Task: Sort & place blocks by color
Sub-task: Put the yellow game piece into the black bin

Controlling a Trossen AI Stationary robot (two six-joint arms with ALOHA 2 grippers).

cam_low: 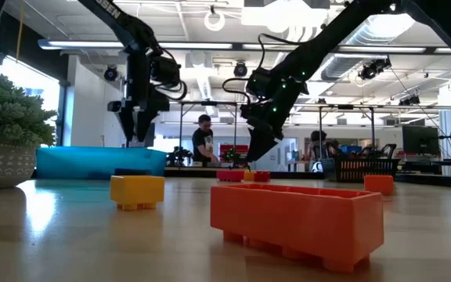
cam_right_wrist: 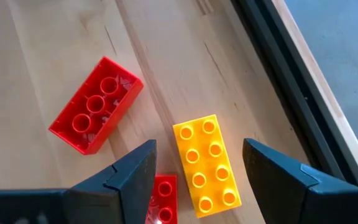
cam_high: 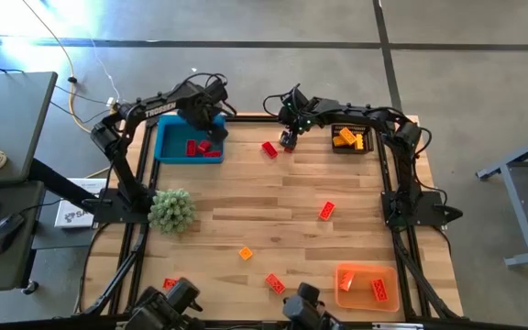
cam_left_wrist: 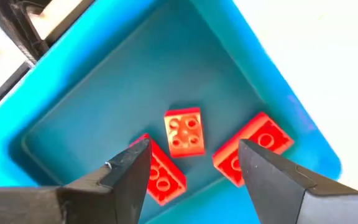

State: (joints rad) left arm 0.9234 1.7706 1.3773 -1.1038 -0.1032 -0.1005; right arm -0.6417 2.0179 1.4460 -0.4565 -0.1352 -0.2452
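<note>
Left gripper (cam_left_wrist: 191, 165) is spread wide above the blue bin (cam_left_wrist: 278, 81), nothing between its fingers. Directly below, three red bricks (cam_left_wrist: 184, 132) lie loose on the bin floor: one small square piece in the middle, a longer one on either side, the middle one studs up, the longer two hollow side up. In the high view that gripper (cam_high: 211, 124) sits over the bin's right-hand part, the bin (cam_high: 168, 137) at the table's far left.

Over to the right gripper (cam_right_wrist: 197, 165), fingers also apart and holding nothing. It hangs right over a yellow brick (cam_right_wrist: 207, 163), a two-by-four lying flat, studs up, in the gap between the fingers but not touched by either as far as I can see. Beside it a red two-by-four (cam_right_wrist: 95, 104) lies on its back, hollow side up, and a second small red piece (cam_right_wrist: 163, 198) peeks out just by the near finger. From above, this gripper (cam_high: 289, 139) is at the far edge of the table, centre, with the red brick (cam_high: 269, 148) next to it.

Wider now: a dark bin (cam_high: 370, 147) at the far right holds yellow-orange bricks (cam_high: 346, 137). An orange bin (cam_high: 360, 273) at the near right has a red piece (cam_high: 379, 290) in it. Loose on the wooden table (cam_high: 291, 197): a red brick (cam_high: 326, 210) mid-right, a small orange one (cam_high: 245, 252) in the middle, another red (cam_high: 274, 283) near the front, one more (cam_high: 170, 284) front left. A green plant clump (cam_high: 171, 210) stands at the left edge.
</note>
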